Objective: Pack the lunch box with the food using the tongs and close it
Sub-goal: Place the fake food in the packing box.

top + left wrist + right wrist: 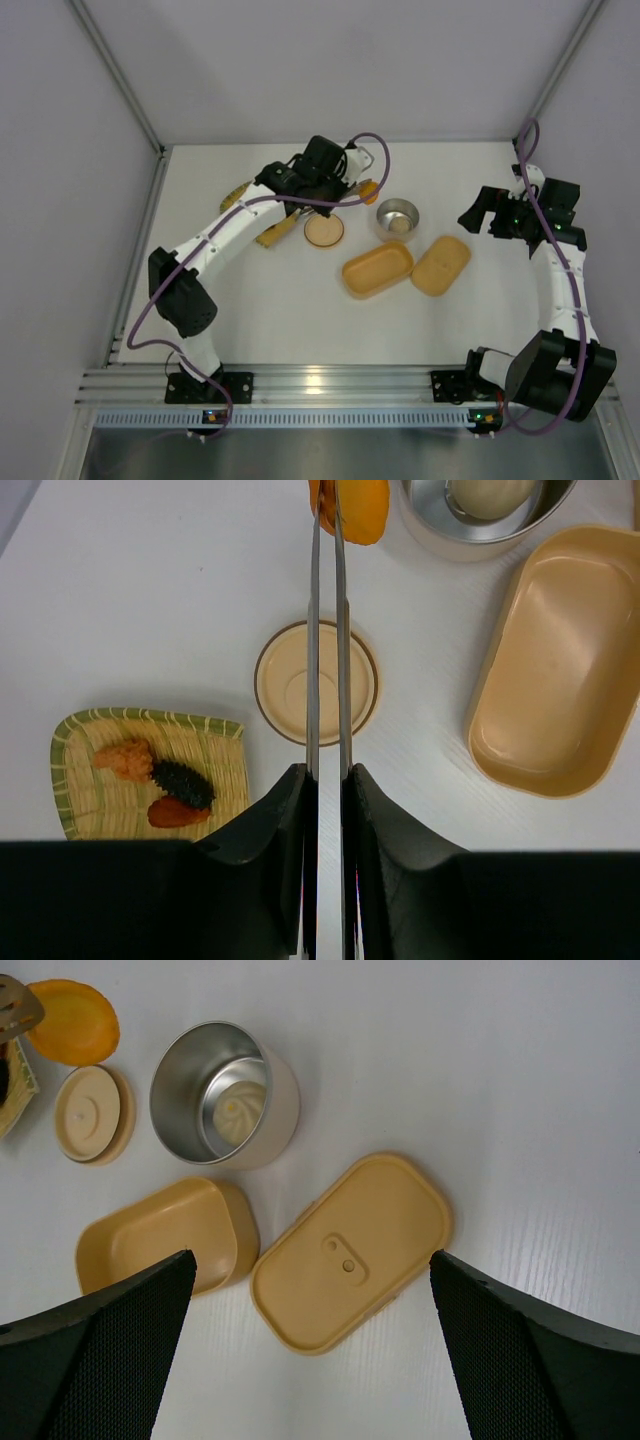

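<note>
My left gripper (327, 775) is shut on the slim silver tongs (325, 660). The tongs' tips pinch an orange piece of food (355, 505) above the table, beside the steel bowl (480, 510). In the top view this piece (368, 190) hangs left of the bowl. The lunch box (490, 710) stands open and empty to the right. Its flat lid (350, 1250) lies beside it, to the left of my open right gripper (310, 1260). More food lies on the woven tray (80, 810): an orange piece (125, 760), a dark one (182, 780) and a red-brown one (172, 812).
The steel bowl (397, 218) holds a pale bun (238, 1112). Its round tan lid (324, 231) lies flat on the table between the tray and the lunch box (377, 270). The oblong lid (441, 265) touches the box's right side. White walls close in the table.
</note>
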You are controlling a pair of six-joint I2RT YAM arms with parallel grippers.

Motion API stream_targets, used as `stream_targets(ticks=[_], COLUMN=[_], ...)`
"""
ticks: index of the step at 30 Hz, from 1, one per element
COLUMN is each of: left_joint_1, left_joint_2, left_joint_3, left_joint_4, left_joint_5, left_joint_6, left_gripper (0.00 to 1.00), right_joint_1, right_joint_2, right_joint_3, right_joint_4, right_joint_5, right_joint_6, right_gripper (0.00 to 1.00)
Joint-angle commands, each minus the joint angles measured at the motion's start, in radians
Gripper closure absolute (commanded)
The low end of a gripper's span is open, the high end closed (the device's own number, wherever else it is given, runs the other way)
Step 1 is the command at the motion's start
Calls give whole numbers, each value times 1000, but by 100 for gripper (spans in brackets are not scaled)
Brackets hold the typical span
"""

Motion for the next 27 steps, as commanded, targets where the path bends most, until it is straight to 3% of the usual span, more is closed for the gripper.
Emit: stream_targets(ticks=[1, 16, 27], left_joint_1=[-20, -118, -180], left_joint_2=[14, 137, 165], left_joint_3=[92, 151, 119], left_joint_4=[82, 104, 158], left_joint_5=[-71, -93, -209], left_joint_6=[0, -9, 49], left_gripper=[100, 100, 100], right_joint_1=[-2, -4, -10], right_joint_2=[-34, -32, -35], right_joint_3=[11, -8, -6], right_joint_4=[46, 69, 67], right_joint_5=[1, -12, -22], right_joint_6=[9, 7, 7], right_gripper=[1, 1, 1])
